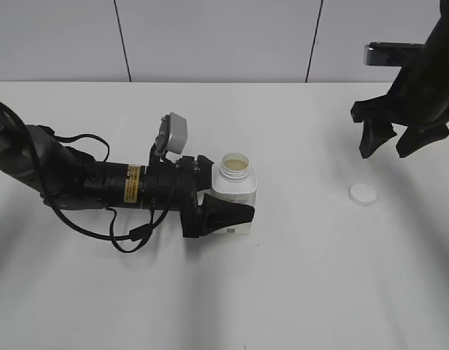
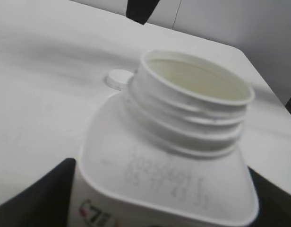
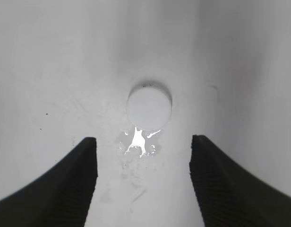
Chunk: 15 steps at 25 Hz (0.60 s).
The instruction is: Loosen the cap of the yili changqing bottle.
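From outside, the left gripper (image 1: 226,208) clamps the upright, uncapped yili changqing bottle (image 1: 235,188) mid-table while the cap (image 1: 362,194) lies well right; the left wrist view shows its threaded open neck; below the right gripper (image 3: 143,175), jaws spread, lies the cap.

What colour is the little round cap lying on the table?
White. The cap shows best in the right wrist view, lying flat on the table.

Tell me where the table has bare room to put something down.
Bare: the front strip below the bottle, and the stretch between bottle and cap. Crowded: the left, where the left end effector grips the bottle, and under the right end effector.
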Each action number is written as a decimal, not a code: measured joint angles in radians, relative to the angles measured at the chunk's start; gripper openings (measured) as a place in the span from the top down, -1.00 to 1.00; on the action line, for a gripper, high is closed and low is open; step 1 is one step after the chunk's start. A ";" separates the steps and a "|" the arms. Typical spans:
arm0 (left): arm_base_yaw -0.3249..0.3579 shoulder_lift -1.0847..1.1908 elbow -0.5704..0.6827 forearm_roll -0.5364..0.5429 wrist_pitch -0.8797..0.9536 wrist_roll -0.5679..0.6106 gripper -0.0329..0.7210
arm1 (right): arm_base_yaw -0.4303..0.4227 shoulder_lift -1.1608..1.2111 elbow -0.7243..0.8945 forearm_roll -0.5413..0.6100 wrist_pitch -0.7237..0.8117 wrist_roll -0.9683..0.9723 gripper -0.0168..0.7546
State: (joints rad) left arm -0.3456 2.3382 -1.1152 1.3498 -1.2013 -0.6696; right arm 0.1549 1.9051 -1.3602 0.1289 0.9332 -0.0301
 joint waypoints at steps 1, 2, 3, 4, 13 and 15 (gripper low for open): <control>0.000 0.000 0.000 0.000 -0.001 0.000 -0.58 | 0.000 -0.007 0.000 0.000 0.000 0.000 -0.32; 0.000 -0.004 0.000 0.000 -0.001 0.000 -0.58 | 0.000 -0.012 0.000 0.000 -0.001 0.000 -0.32; 0.000 -0.008 0.000 0.003 -0.001 0.000 -0.58 | 0.000 -0.018 0.000 0.000 -0.002 0.000 -0.32; 0.000 -0.016 0.000 0.004 -0.001 0.000 -0.58 | 0.000 -0.023 0.000 0.000 -0.002 0.000 -0.32; 0.000 -0.118 0.000 0.024 -0.003 -0.054 -0.58 | 0.000 -0.064 0.000 -0.001 -0.003 0.000 -0.32; 0.000 -0.143 0.000 0.026 -0.003 -0.069 -0.58 | 0.000 -0.073 0.000 -0.001 -0.003 0.000 -0.32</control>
State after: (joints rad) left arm -0.3456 2.1951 -1.1152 1.3761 -1.2045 -0.7388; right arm 0.1549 1.8321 -1.3602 0.1280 0.9299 -0.0301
